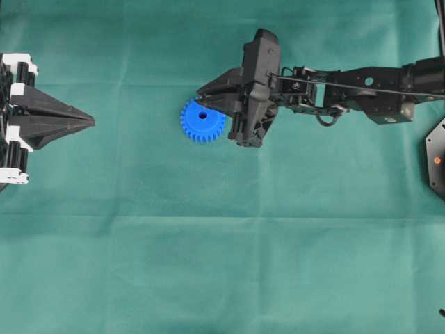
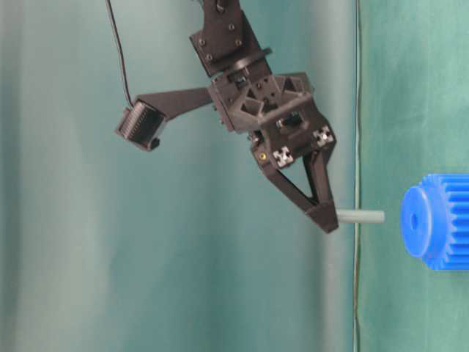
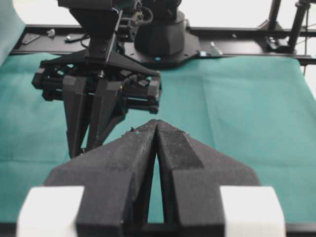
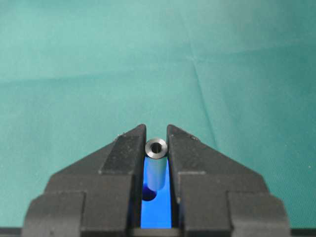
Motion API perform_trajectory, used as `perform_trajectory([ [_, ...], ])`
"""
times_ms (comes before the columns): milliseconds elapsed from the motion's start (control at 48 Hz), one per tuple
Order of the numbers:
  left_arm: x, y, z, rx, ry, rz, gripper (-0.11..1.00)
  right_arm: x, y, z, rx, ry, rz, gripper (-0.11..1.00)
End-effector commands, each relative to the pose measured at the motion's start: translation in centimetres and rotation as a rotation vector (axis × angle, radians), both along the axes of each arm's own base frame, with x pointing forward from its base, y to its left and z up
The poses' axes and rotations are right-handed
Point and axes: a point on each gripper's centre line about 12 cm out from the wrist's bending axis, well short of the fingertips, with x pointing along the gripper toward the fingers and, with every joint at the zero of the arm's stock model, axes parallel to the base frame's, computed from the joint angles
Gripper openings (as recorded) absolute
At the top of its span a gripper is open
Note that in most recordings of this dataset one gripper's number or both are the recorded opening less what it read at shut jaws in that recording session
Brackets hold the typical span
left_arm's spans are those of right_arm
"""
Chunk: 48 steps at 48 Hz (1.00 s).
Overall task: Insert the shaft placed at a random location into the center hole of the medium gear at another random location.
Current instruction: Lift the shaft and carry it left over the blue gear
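Holding the shaft (image 4: 156, 165) pinched between its two fingertips, the right gripper (image 2: 323, 211) hangs above the medium gear (image 1: 203, 121), which lies flat on the green cloth (image 1: 222, 264). In the table-level view the pin's free end points at the gear's face with a clear gap between them, so nothing is seated yet. The right wrist view looks down along the pin: the center hole (image 4: 149, 196) shows as a dark spot a little off the pin's line, which suggests the two are not quite lined up.

The main risk, as I judge it, is a descent with that offset: the pin's tip lands on the raised hub beside the hole, and the light gear slides on the cloth or the pin tilts in the grip. A slight tilt could also jam it at the hole's edge.

The left gripper (image 3: 156, 129) sits closed and empty at the left edge, well apart from the gear
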Motion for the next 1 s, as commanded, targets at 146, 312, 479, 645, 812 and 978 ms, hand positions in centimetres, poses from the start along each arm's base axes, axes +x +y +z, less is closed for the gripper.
perform_trajectory([
  [146, 0.3, 0.0, 0.9, 0.003, -0.023, 0.001, 0.00, 0.8, -0.1, 1.3, -0.011, -0.036, 0.003, 0.13],
  [312, 0.3, 0.0, 0.9, 0.003, -0.025, 0.001, 0.00, 0.8, -0.1, 1.3, -0.010, -0.036, 0.002, 0.13],
  [479, 0.3, 0.0, 0.8, 0.002, -0.021, 0.001, 0.00, 0.9, -0.1, 1.1, -0.010, -0.039, 0.002, 0.13],
  [645, 0.3, 0.0, 0.9, 0.002, -0.023, 0.001, 0.00, 1.4, 0.0, 0.5, -0.006, -0.032, 0.006, 0.13],
  [812, 0.3, 0.0, 0.8, 0.002, -0.021, 0.001, 0.00, 1.6, -0.1, -0.4, 0.000, -0.014, 0.002, 0.13],
  [978, 0.3, 0.0, 0.9, 0.002, -0.023, 0.001, 0.00, 1.6, -0.1, -0.9, 0.004, -0.004, 0.001, 0.13],
])
